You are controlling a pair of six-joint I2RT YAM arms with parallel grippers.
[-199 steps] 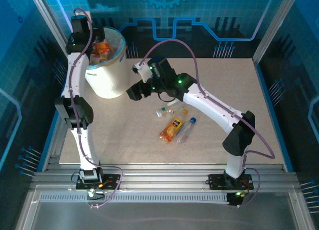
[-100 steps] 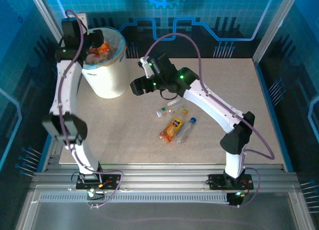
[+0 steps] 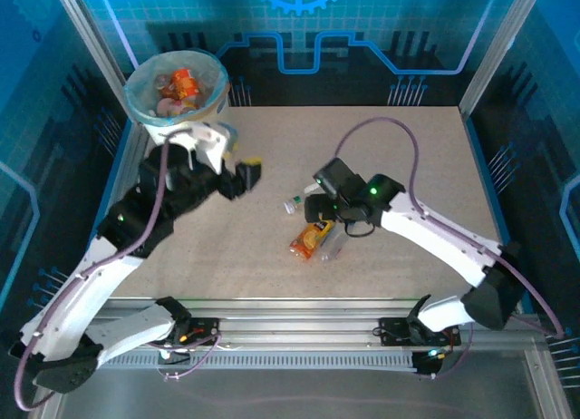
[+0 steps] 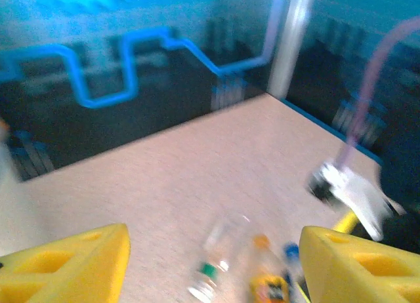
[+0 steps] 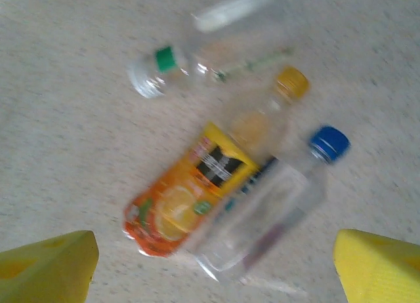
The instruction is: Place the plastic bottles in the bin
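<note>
Right wrist view: my right pincer (image 5: pixel 213 270) is spread wide with nothing gripped, its yellow pads (image 5: pixel 46 270) sitting at the two lower corners, and it hangs over three bottles lying on the table (image 5: pixel 59 119). Straight ahead of it lies the orange-labelled bottle (image 5: pixel 187 195) with a yellow cap. A clear blue-capped bottle (image 5: pixel 269 211) lies alongside, touching it. Past those, a clear green-capped bottle (image 5: pixel 197 67) lies crosswise and looks blurred. In the left wrist view my left pincer (image 4: pixel 210 270) is also open and empty, and it looks towards the same three bottles, with the right arm's wrist (image 4: pixel 348 191) off to the right of them. From the top external view, the right pincer sits just above the cluster near the middle of the table, while the left pincer hovers to the left of it, apart from the bottles. The bin (image 3: pixel 132 85) stands at the far left corner behind the left arm, and several bottles (image 3: pixel 181 83) lie inside its bag.
</note>
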